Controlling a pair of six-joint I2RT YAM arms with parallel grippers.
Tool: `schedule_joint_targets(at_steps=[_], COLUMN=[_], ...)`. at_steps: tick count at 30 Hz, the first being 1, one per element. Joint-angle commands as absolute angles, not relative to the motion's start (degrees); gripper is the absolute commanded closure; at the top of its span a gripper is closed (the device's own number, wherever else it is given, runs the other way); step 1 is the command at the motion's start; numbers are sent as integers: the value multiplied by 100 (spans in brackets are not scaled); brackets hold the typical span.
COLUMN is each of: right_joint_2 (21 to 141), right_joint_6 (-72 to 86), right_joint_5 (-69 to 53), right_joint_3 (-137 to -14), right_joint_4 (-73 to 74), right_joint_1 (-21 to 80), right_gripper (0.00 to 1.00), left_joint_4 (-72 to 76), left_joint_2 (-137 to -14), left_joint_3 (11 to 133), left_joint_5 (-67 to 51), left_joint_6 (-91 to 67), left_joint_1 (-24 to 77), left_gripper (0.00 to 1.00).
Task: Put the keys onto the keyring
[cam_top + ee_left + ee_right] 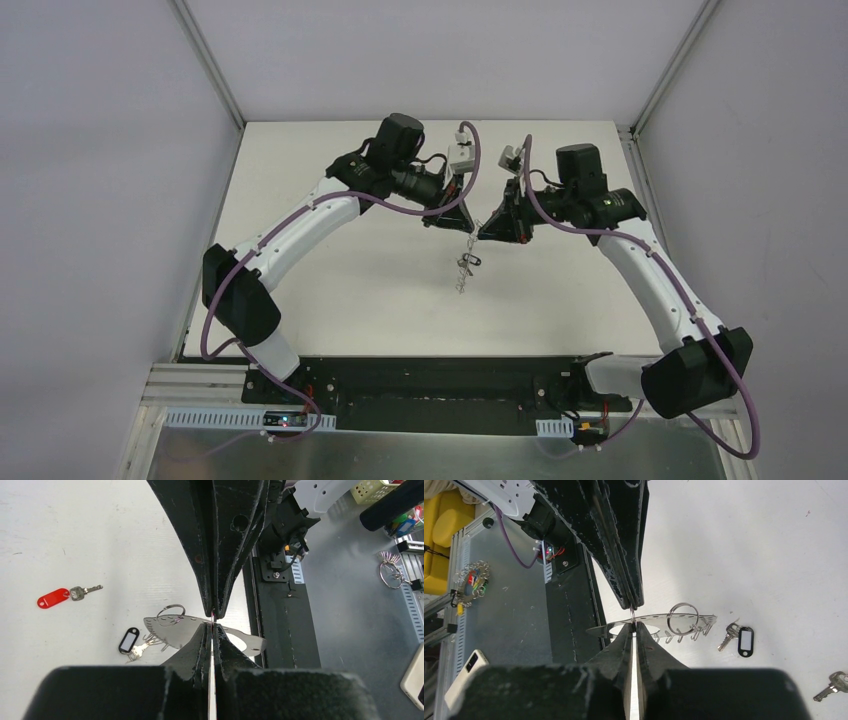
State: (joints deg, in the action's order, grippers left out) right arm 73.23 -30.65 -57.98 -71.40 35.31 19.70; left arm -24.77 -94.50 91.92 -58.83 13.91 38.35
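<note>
Keyring (182, 630) pinched at mid-table, loop end hanging down

The grey band sits edge-on between the two sets of fingertips, which meet nose to nose over the middle of the table (75, 530). Its long axis runs down from the fingertips, with the wire loops (152, 640) and one larger ring (170, 614) at the lower end. The left gripper (212, 628) has its fingers pressed together on the band's edge. The right gripper (634, 626) is closed the same way on the opposite edge, so both hands are taken up.

The tag key (128, 641) lies flat just beside the loops, roughly on the line between the arms. Whether it touches a loop is too fine to tell. The red key (52, 598) lies well apart from the band, farther out, and sits a little toward the right arm's side.

My judgement is that neither key is threaded yet. The next move depends on one hand letting go, and the right one looks nearer the red key. The other hand would then keep the band steady with its loops facing the keys.
</note>
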Motion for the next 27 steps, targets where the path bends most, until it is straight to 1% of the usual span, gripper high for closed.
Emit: schedule_joint_targets(at_steps=[1, 4, 6, 17, 22, 27], right_joint_2=[7023, 6958, 6952, 7005, 7011, 7039], right_joint_6=[-2990, -2914, -2865, -2597, -2600, -2628], right_joint_5=[-5911, -5903, -5942, -6280, -6340, -6293], right_joint_3=[-7079, -7102, -7142, -6962, -6870, -6828], right_joint_4=[3161, 3086, 3063, 2805, 2777, 2742], right_joint_1=[1853, 1762, 1744, 1739, 1763, 1810], right_gripper=[88, 74, 70, 63, 63, 65], left_joint_4=[-2794, -3087, -3145, -2647, -2515, -2409], left_joint_2=[-9360, -9311, -9279, -9210, -9211, -9228], left_joint_3=[9380, 9475, 9492, 9327, 9296, 9281], left_joint_5=[-5762, -5636, -5622, -5728, -5813, -5922], left_joint_6=[1490, 1630, 1622, 1117, 977, 860], left_joint_1=[3936, 3963, 3979, 4008, 4008, 4008], left_gripper=[100, 100, 100, 100, 100, 100])
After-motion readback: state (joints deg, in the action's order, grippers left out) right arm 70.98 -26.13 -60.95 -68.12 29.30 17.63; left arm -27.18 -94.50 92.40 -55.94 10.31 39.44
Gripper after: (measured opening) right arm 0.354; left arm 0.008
